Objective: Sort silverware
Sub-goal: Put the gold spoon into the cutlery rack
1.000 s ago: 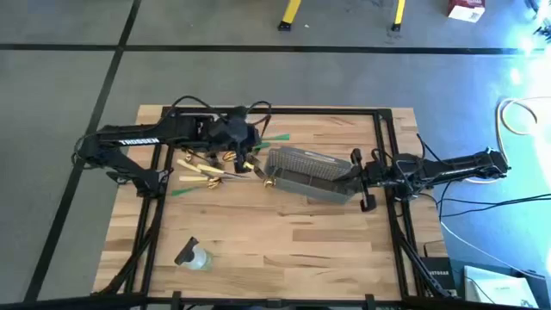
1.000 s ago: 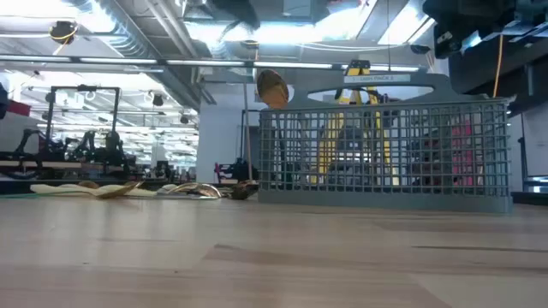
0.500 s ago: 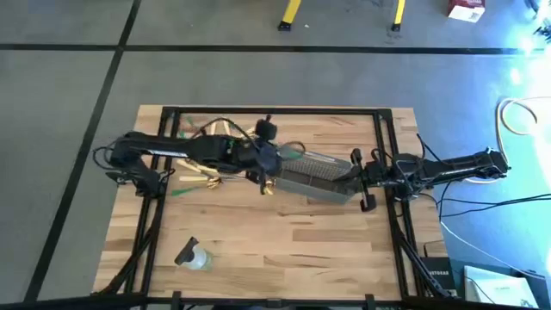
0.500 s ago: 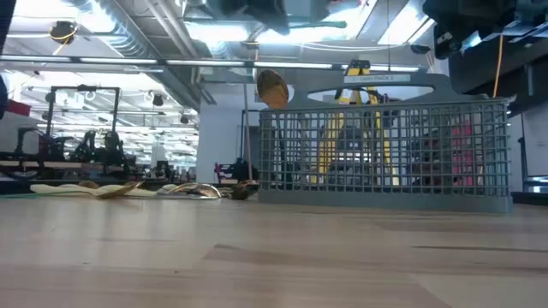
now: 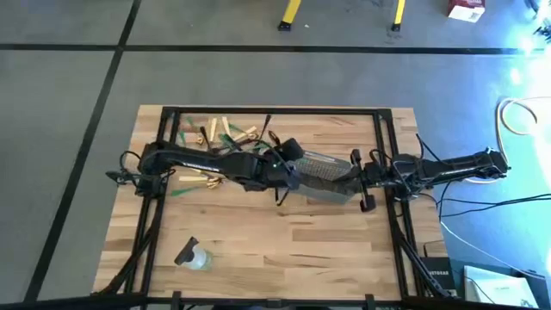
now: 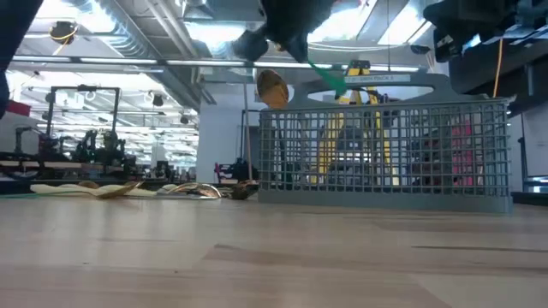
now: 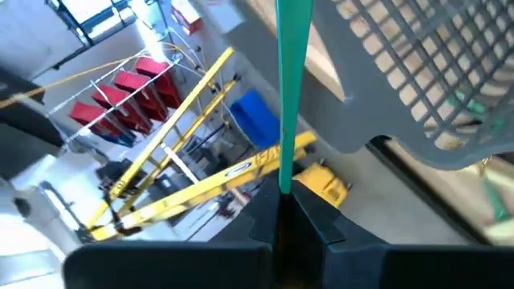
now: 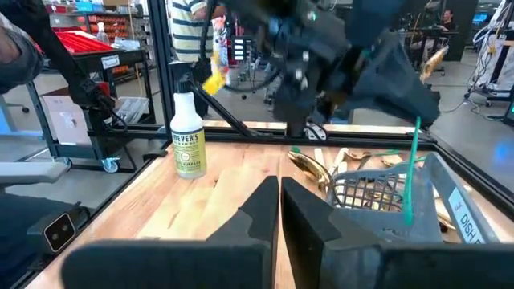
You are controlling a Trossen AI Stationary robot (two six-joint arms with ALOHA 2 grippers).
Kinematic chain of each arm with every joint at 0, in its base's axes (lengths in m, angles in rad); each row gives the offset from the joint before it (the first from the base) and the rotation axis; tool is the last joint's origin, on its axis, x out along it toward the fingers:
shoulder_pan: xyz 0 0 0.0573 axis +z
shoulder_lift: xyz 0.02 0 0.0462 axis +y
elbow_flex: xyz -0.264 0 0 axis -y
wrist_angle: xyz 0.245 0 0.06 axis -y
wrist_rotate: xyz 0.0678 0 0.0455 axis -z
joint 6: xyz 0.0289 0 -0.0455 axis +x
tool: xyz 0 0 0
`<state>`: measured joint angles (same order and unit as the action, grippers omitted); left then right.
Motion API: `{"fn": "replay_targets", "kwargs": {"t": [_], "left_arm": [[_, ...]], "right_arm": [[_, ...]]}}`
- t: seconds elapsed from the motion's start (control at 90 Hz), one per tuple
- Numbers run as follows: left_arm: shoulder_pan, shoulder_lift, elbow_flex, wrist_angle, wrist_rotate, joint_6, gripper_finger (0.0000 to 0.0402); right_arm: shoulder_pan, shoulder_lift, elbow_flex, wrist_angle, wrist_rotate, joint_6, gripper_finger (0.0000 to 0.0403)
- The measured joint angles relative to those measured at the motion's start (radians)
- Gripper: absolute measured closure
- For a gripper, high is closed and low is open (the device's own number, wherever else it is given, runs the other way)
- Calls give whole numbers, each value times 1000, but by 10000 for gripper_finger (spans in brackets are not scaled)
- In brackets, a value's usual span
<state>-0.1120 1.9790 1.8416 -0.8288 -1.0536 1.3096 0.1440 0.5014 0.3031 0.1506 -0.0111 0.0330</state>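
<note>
The silverware lies in loose heaps on the left half of the table: tan pieces [image 5: 196, 177] with a green one [image 5: 181, 191] beside them, and more tan and green pieces [image 5: 225, 131] at the far edge. The grey mesh basket [image 5: 317, 176] stands mid-table with a gold spoon [image 6: 272, 85] sticking up from it. My left gripper [image 5: 288, 170] is above the basket's left end, shut on a green utensil [image 8: 410, 170]. My right gripper [image 5: 355, 172] is at the basket's right end, its fingers shut [image 8: 279, 197] with nothing between them. My left gripper pinches one end of the green utensil [image 7: 281, 181] between its two fingers. The utensil runs straight on from the fingertips, along the fingers. It is lifted clear of the table and slants down from above, its free end [image 6: 342, 88] at the basket's top. My right gripper is right beside the basket; whether it touches the basket I cannot tell.
A spray bottle [image 5: 195, 257] stands near the table's front left. A black frame [image 5: 383, 138] runs around the table. A person in a striped shirt [image 8: 190, 24] stands beyond the table's left edge. Bare wood lies in front of the basket.
My left gripper has gone from the silverware heap toward the table's right edge, to above the basket's left end, carrying the green utensil. The utensil now shows over the basket's rim in the low view.
</note>
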Motion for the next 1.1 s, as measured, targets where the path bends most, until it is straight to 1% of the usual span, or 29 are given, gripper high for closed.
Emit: {"fn": "replay_targets", "kwargs": {"t": [0.111, 0.211, 0.322, 0.478, 0.8, 1.1], "left_arm": [[-9, 15, 0, 1, -8, 66, 401], [-16, 17, 0, 1, 5, 112, 401], [-15, 17, 1, 4, 33, 149, 401], [-14, 17, 1, 10, 36, 189, 397], [-11, 17, 1, 9, 41, 179, 350], [-11, 16, 1, 14, 45, 105, 298]], "right_arm": [[0, 0, 0, -2, 0, 0, 403], [0, 0, 0, -17, 0, 0, 403], [0, 0, 0, -22, 0, 0, 403], [0, 0, 0, -22, 0, 0, 403], [0, 0, 0, -25, 0, 0, 403], [0, 0, 0, -27, 0, 0, 403]]}}
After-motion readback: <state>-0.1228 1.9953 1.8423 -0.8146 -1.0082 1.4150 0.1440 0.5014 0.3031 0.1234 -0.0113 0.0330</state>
